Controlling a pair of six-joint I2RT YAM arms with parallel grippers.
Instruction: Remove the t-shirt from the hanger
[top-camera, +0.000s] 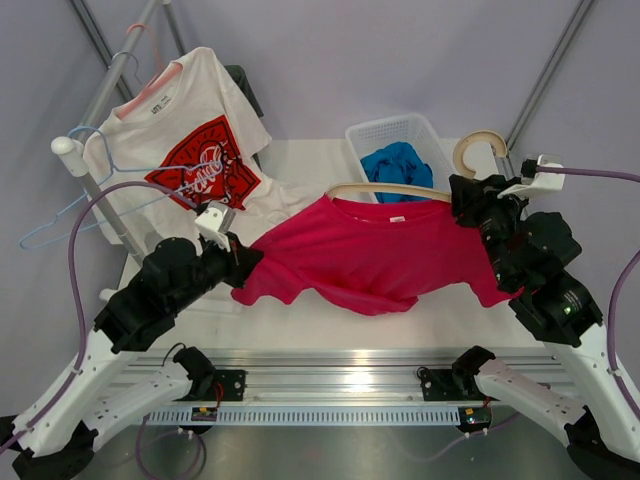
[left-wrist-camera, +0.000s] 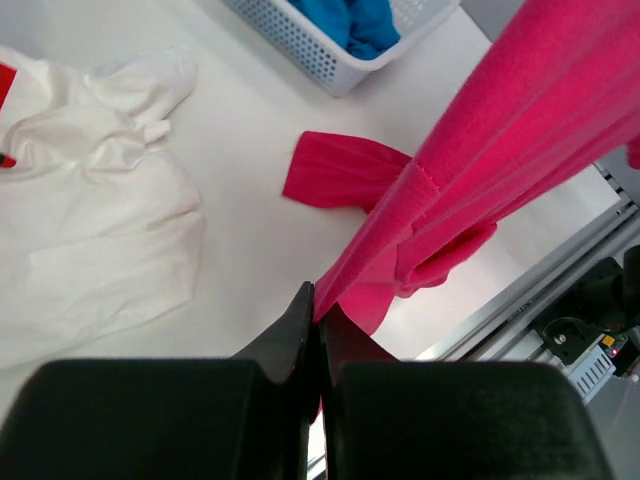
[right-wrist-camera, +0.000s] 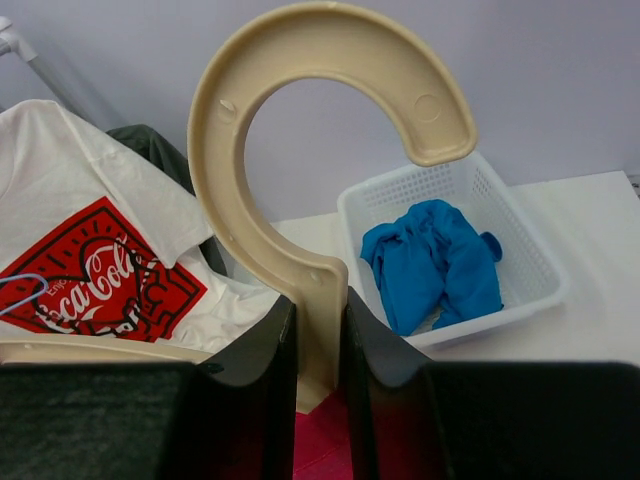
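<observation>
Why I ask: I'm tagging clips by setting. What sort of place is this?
Probably a robotics lab bench staged for laundry trials, not a home: left arm and right arm mounted at a metal rail, bare grey walls, plus a clothes rack and basket as props.

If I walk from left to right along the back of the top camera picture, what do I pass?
Blue wire hanger → white t-shirt with the red print → white basket → hook of the wooden hanger. The red t-shirt spreads below several of these, so it has no clear place.
</observation>
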